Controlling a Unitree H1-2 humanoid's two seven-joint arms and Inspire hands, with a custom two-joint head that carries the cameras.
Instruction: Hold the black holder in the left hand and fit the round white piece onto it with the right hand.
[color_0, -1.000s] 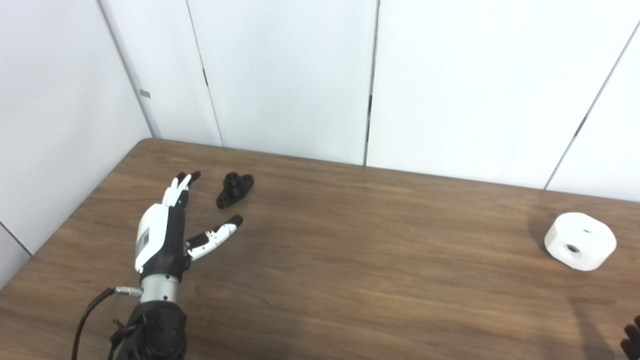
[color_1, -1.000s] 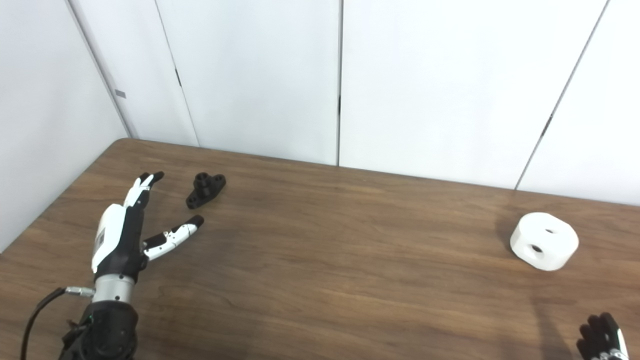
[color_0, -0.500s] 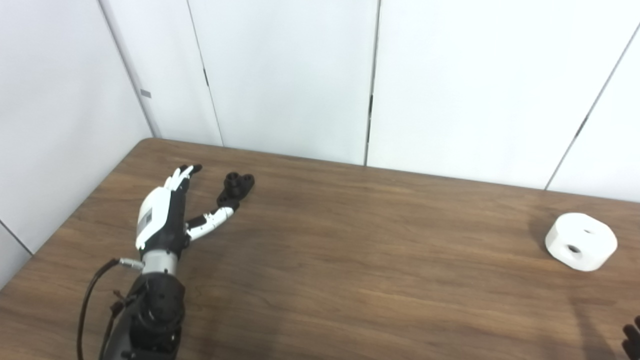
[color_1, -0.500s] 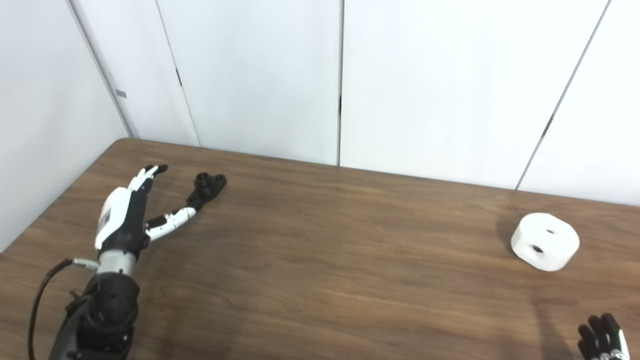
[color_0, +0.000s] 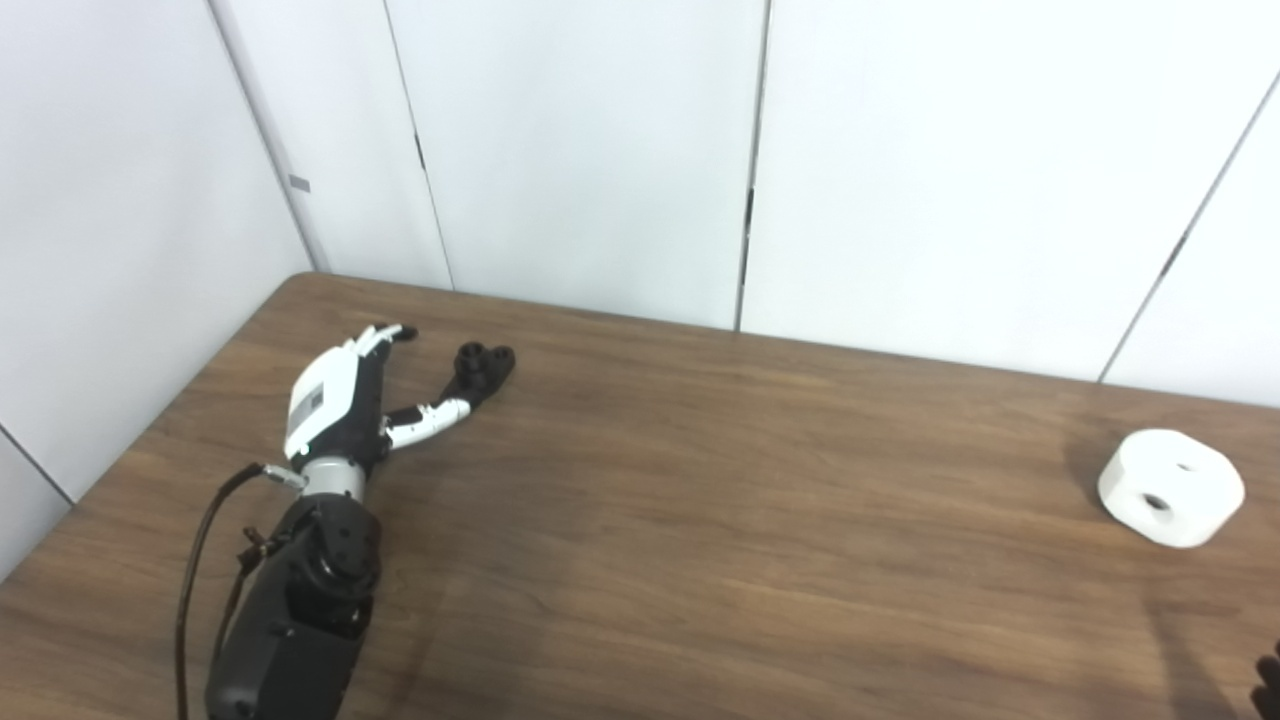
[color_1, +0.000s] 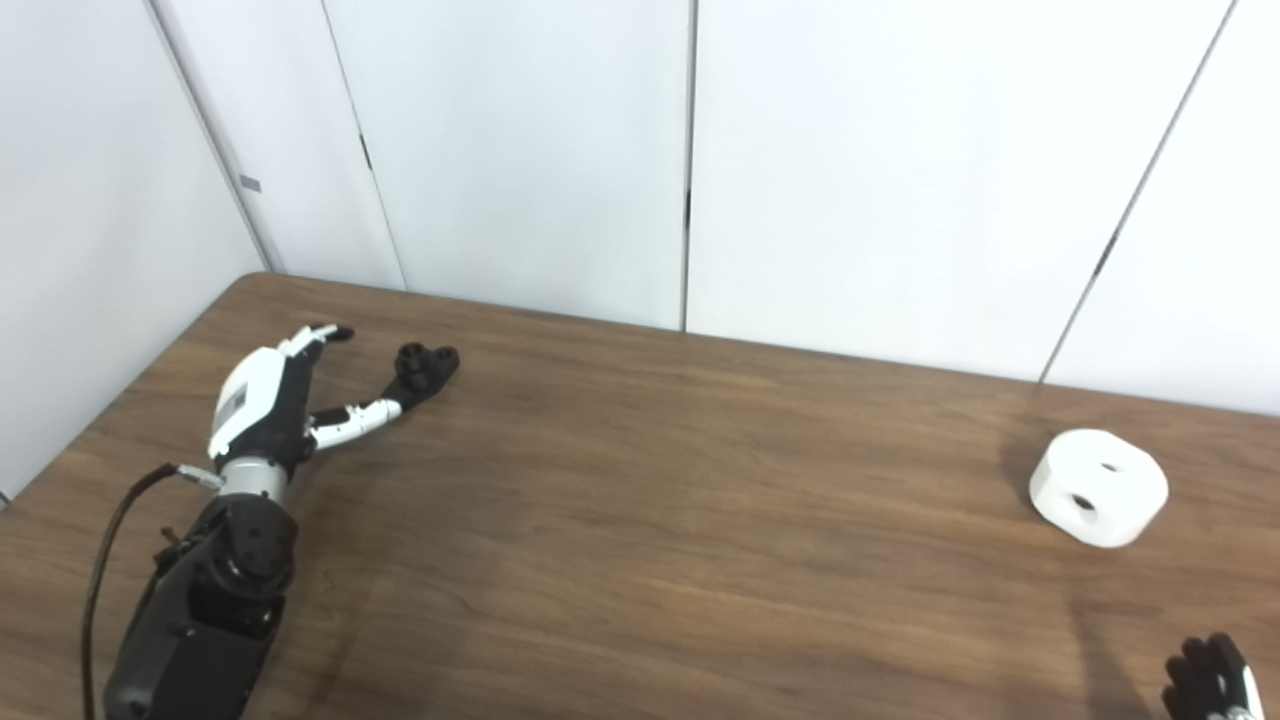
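On the table (color_0: 700, 520) we had one lobed black holder (color_0: 480, 366) beside our spread left hand (color_0: 345, 405), one two-holed round white piece (color_0: 1170, 487); right hand (color_1: 1212, 680) unclear.

Right hand (color_1: 1212, 675) is cut off at the lower right corner; only dark fingertips show, state indeterminate. Left thumb tip overlaps the black holder (color_0: 482, 364); contact cannot be confirmed.

A dark wooden table (color_0: 700, 520) carries a small black holder (color_0: 481, 364) lying near its far left corner and a round white piece (color_0: 1170, 487) with two holes resting well apart at its right side.
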